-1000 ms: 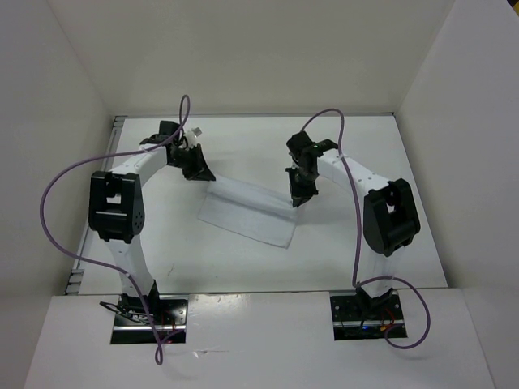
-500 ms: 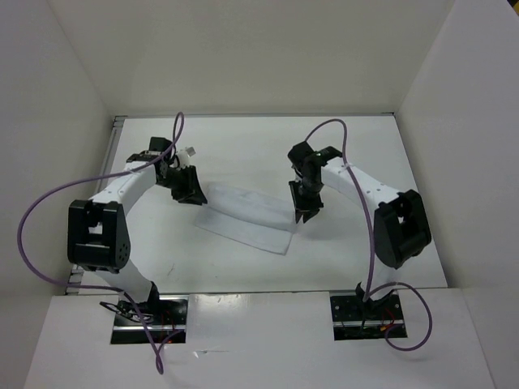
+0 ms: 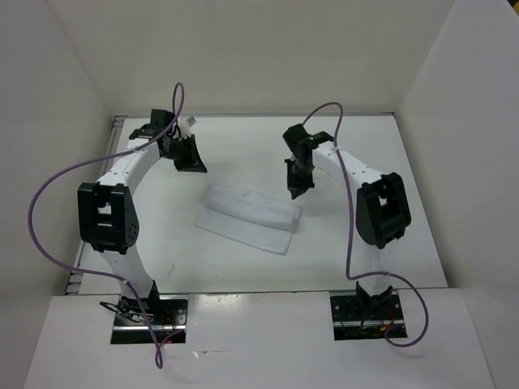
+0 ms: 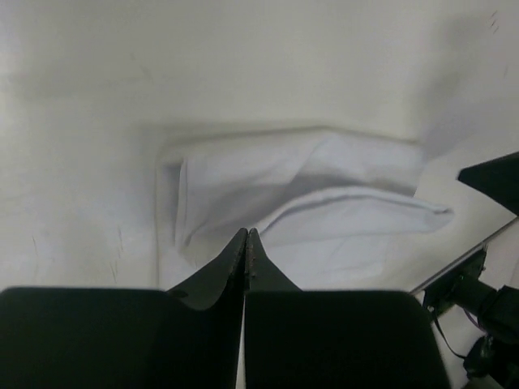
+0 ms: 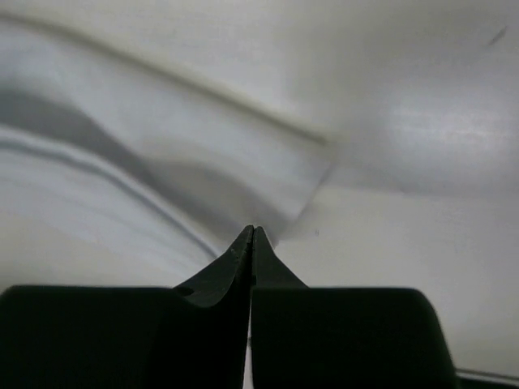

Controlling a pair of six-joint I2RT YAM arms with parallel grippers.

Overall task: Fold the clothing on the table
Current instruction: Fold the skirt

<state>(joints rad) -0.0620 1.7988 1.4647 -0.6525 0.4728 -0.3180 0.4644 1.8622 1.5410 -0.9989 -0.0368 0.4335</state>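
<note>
I see the thin creased white fabric garment [image 3: 248,219] lying mid-way on the flat white matte bench [image 3: 243,146], long axis left-to-right, right end nearer the bases, with left end effector [image 3: 190,162] and right end effector [image 3: 297,188] pressed together, empty, off its far corners.

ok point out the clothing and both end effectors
clothing [image 3: 250,217], top view, middle of the white fabric
left end effector [image 4: 246,237], left wrist view, where the shut fingertips meet
right end effector [image 5: 251,232], right wrist view, where the shut fingertips meet
</note>
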